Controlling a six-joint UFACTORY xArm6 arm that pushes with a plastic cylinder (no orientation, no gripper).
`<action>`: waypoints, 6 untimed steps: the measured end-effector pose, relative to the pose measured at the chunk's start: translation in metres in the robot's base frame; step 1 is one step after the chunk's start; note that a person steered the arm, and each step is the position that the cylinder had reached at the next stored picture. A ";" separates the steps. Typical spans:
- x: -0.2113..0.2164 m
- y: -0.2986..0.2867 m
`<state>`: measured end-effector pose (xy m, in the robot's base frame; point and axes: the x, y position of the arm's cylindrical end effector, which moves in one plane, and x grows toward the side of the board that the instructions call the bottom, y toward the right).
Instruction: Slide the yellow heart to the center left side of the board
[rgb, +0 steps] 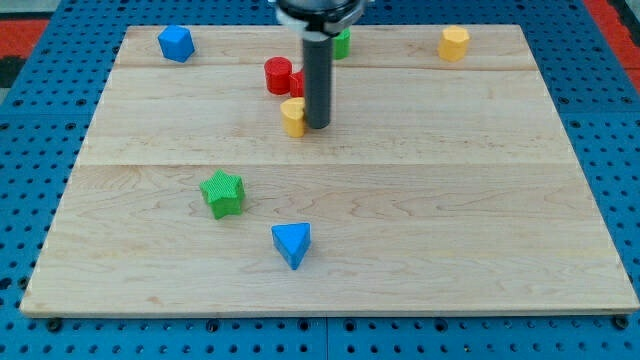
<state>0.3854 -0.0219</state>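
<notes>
Yellow heart (293, 116) sits above centre on the wooden surface (480, 230), slightly toward the view's left of the midline. Using the heart as reference:

- my tip (318, 126) is touching or just beside the heart on the view's right; the rod partly hides that edge. No tool on this arm, only the plain rod, so nothing spreads, presses together or pinches.
- red cylinder (278, 75) is just above the heart, near it; a second red block (298, 84) peeks out right beside the cylinder, mostly behind the rod, shape can't be made out.
- green block (342, 43) is above and to the view's right, half hidden by the rod, shape unclear.
- blue block (176, 43) is far up-left, near the surface's top-left corner.
- yellow block (454, 43) is far up-right, near the top edge.
- green star (223, 193) is below and to the left.
- blue triangle (292, 243) is almost straight below, well apart.
</notes>
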 end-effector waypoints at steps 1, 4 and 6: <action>0.002 -0.022; 0.002 -0.014; 0.010 -0.014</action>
<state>0.3951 -0.0360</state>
